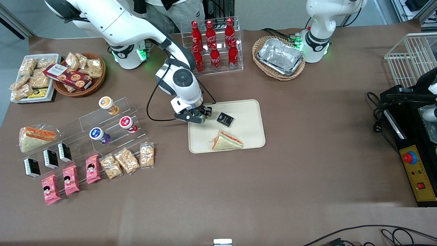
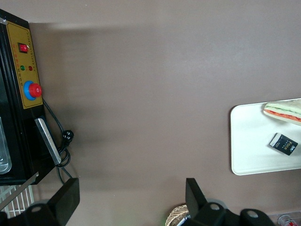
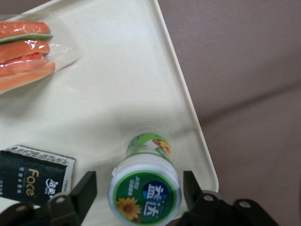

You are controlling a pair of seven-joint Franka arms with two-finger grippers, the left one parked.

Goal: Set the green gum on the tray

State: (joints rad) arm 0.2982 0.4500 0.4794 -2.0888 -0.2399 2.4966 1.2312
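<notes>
The green gum [image 3: 145, 188], a small bottle with a green body and a white lid with a green top, stands upright on the cream tray [image 3: 117, 94] close to its corner and rim. My gripper [image 3: 139, 186] is open, with one finger on each side of the lid and a small gap at each. In the front view the gripper [image 1: 199, 118] hangs over the tray [image 1: 247, 114] at its edge toward the working arm's end and hides the gum.
A black packet [image 1: 225, 119] and a wrapped sandwich [image 1: 227, 140] lie on the tray. An acrylic stand holds orange-lidded [image 1: 108, 105], red [image 1: 128, 123] and purple [image 1: 99, 135] bottles. A cola rack [image 1: 213, 44] and a basket of foil trays [image 1: 279, 56] stand farther from the camera.
</notes>
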